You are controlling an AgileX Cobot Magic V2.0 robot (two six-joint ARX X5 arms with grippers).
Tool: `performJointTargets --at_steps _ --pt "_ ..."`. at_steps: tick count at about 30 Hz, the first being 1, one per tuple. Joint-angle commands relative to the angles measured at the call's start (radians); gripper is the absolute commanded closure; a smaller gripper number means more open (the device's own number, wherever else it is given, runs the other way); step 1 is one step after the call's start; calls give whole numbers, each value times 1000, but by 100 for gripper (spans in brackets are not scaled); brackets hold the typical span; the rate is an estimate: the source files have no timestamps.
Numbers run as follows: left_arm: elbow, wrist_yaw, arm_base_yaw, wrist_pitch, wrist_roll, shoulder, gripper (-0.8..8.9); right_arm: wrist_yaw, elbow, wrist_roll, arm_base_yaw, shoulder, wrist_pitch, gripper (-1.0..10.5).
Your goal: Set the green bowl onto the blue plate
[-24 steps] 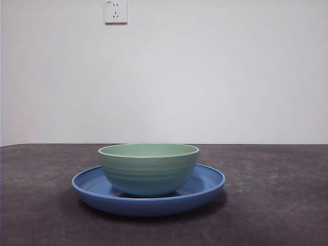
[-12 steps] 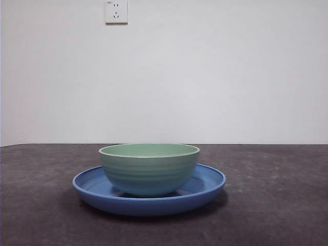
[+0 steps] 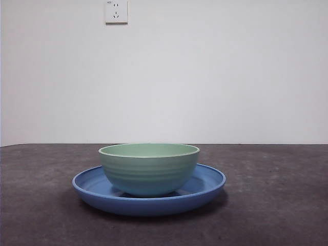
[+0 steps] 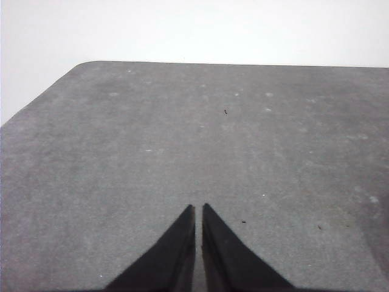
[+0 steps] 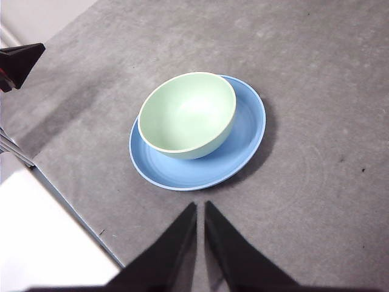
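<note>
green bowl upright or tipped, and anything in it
Upright and empty: the green bowl sits level on the blue plate, its inside bare in the right wrist view.

Bowl upright on plate

Even, soft indoor light, all views bright and sharp enough — no motion blur. Front view: white wall slightly washed out; soft dark shadow under the blue plate on the table. Right wrist view: plate shadow falls toward the frame's right; faint sheen inside the green bowl. Left wrist view: flat, slightly hazy, wall overexposed at top.
</note>
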Motion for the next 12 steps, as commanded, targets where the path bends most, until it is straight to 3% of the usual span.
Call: performJointTargets --at_steps 1,8,12 --pt "-20 -3 -2 -7 -2 -2 794 0 10 4 7 1 13 928" --pt "-20 -3 -2 -7 -2 -2 794 -11 -11 4 -94 -80 34 928" --pt "-20 -3 -2 -7 -2 -1 794 -9 -130 2 -209 -150 212 928"
